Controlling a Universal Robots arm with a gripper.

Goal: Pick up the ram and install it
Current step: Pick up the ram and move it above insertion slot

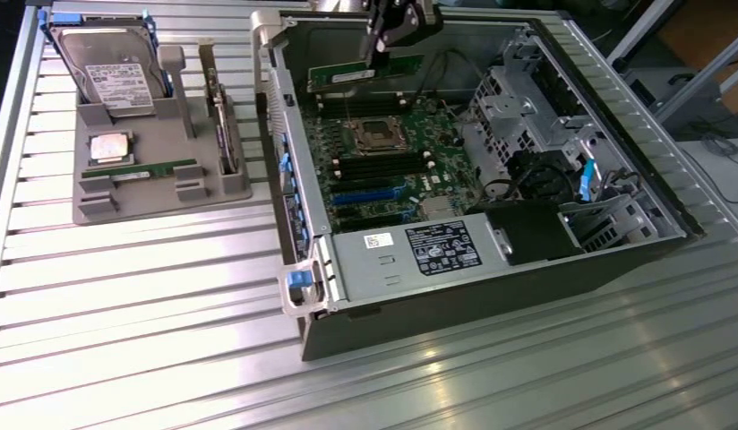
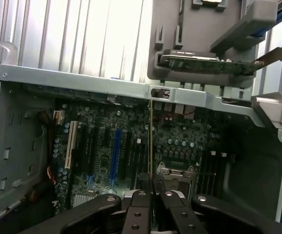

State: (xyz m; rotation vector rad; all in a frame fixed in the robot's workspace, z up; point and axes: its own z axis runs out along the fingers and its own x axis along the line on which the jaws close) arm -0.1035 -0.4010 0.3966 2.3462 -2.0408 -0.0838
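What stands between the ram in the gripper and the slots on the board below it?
Nothing visible. The gripper holds the ram inside the open case, and the space down to the board looks free.

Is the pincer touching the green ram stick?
Touching. The wrist view shows the pincer shut on the ram, seen edge-on as a thin strip clamped from both sides with no gap.
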